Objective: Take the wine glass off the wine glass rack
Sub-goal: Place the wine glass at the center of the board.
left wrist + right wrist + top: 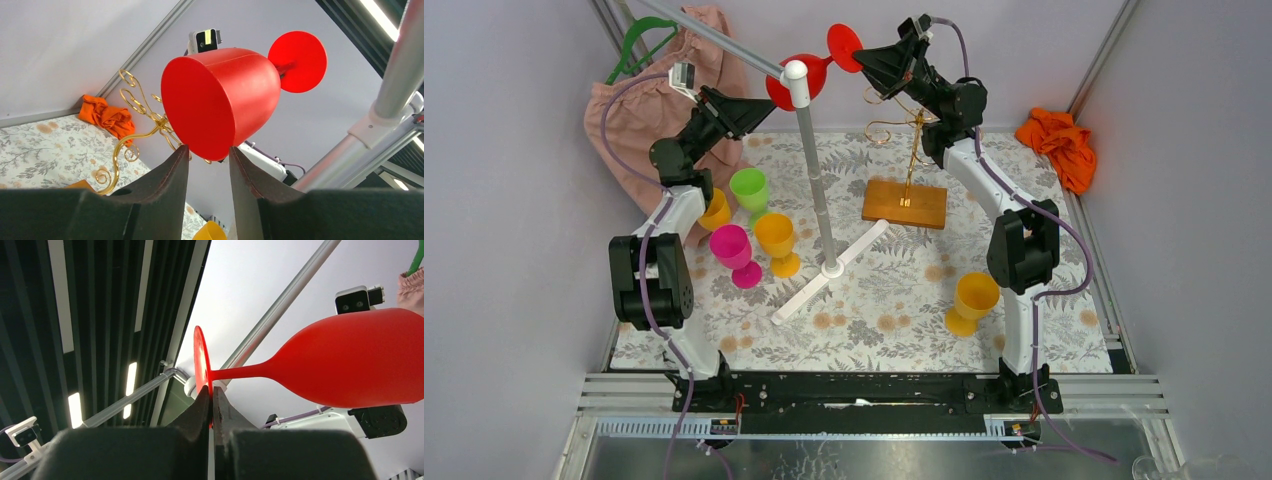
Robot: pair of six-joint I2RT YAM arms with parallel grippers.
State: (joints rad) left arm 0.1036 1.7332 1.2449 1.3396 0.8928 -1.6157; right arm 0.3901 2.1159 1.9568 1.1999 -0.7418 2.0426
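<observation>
A red wine glass (786,86) lies on its side in the air, clear of the gold wire rack (911,135) and its wooden base (905,203). My right gripper (865,58) is shut on the rim of the glass's foot disc (200,360), with the stem and bowl (350,362) reaching to the right in the right wrist view. My left gripper (209,148) is open, and the lower edge of the bowl (222,100) sits just between its fingertips. The rack's scroll arms (135,107) show behind the glass.
A tall white-and-grey pole stand (816,170) with a white cross foot (832,270) stands mid-table, its bar passing by the glass. Green (749,187), orange (776,240), pink (732,250) and yellow (974,300) plastic glasses stand on the mat. An orange cloth (1059,145) lies at the back right and a pink garment (659,100) hangs at the back left.
</observation>
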